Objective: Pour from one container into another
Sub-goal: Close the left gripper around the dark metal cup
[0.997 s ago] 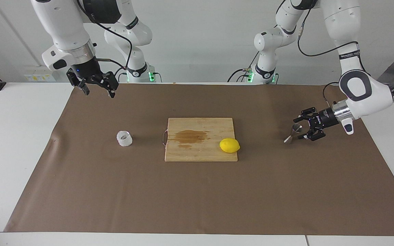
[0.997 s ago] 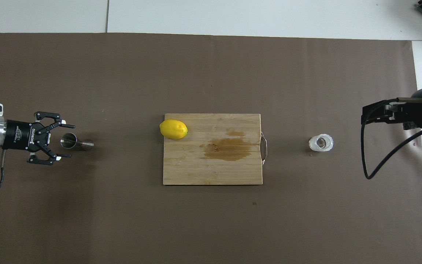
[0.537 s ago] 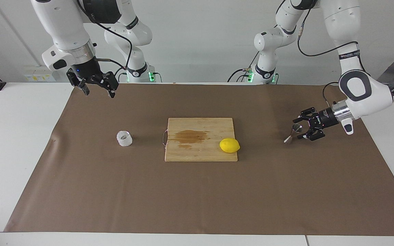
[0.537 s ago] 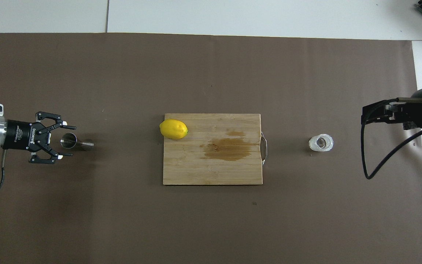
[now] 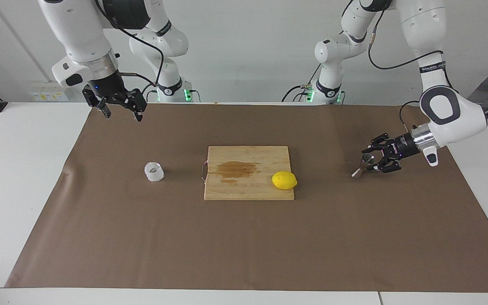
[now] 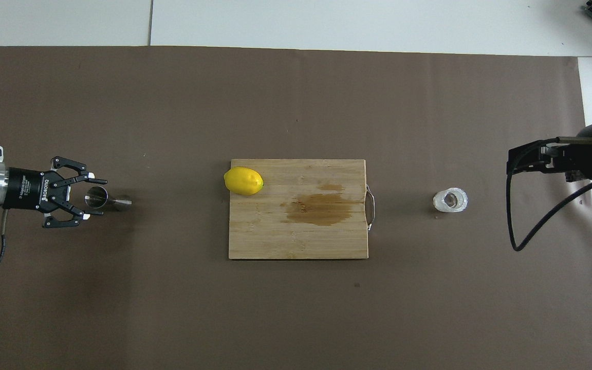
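My left gripper (image 6: 94, 197) is closing around the steel jigger (image 6: 102, 198), fingers not yet pressing it. At three o'clock from the cutting board (image 6: 298, 232), the glass cup (image 6: 450, 200) is standing; my right gripper (image 5: 122, 113) is waiting with its fingers apart.

Bright, even, sharp light; objects cast only soft, faint shadows.

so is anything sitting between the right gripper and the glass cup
Nothing visible does. The right gripper hangs in the air, fingers open, over bare brown mat to the right of the glass cup. The cutting board and lemon lie toward the left arm's end, off that path.
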Motion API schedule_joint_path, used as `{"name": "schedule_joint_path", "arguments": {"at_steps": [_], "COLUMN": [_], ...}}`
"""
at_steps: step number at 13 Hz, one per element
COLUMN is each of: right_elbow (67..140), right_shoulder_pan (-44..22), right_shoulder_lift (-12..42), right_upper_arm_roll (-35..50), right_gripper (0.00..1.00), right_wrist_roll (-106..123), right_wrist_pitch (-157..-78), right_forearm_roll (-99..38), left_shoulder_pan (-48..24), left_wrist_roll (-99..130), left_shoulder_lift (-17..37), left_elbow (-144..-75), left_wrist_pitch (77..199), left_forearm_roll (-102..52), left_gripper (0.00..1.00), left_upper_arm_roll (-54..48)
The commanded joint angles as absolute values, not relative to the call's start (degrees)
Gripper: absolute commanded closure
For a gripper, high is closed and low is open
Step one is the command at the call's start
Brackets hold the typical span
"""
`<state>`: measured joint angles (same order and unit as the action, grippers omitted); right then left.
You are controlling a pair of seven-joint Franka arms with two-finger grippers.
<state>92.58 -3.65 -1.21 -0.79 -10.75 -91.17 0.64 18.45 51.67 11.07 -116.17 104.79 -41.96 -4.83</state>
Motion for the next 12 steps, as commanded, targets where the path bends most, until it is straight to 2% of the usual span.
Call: {"name": "schedule_joint_path", "arguments": {"at_steps": [1, 4, 8, 10, 12], "right_elbow": [92.02, 92.02, 92.02, 92.02, 92.02], "right_shoulder_pan": [-3.08, -3.08, -3.08, -3.08, -3.08], "right_shoulder_lift": [-0.97, -0.97, -0.97, -0.97, -0.97], "right_upper_arm_roll": [-0.53, -0.53, -0.53, -0.53, -0.53], "right_gripper": [0.00, 0.00, 0.00, 0.00, 0.00], "right_wrist_roll": [-9.32, -9.32, -9.32, -9.32, -9.32], "right_wrist_pitch": [-90.35, -90.26, -90.26, -90.35, -90.35], "right_forearm_roll": [0.26, 0.26, 0.26, 0.18, 0.26], "left_shoulder_pan": [17.75, 17.75, 17.84, 17.93, 17.75], "left_wrist_roll": [53.26, 53.44, 54.05, 54.67, 55.80], "left_shoulder_lift": [9.40, 9.41, 9.49, 9.49, 9.58], "left_elbow": [-117.77, -117.77, -117.51, -117.16, -115.94], "left_wrist_pitch": [105.73, 105.82, 105.65, 105.29, 104.51], "left_forearm_roll": [-43.07, -43.07, -43.07, -42.98, -42.98], "left_gripper": [0.38, 0.44, 0.57, 0.72, 0.75], "left_upper_arm_roll": [-4.31, -4.31, -4.31, -4.31, -4.31]}}
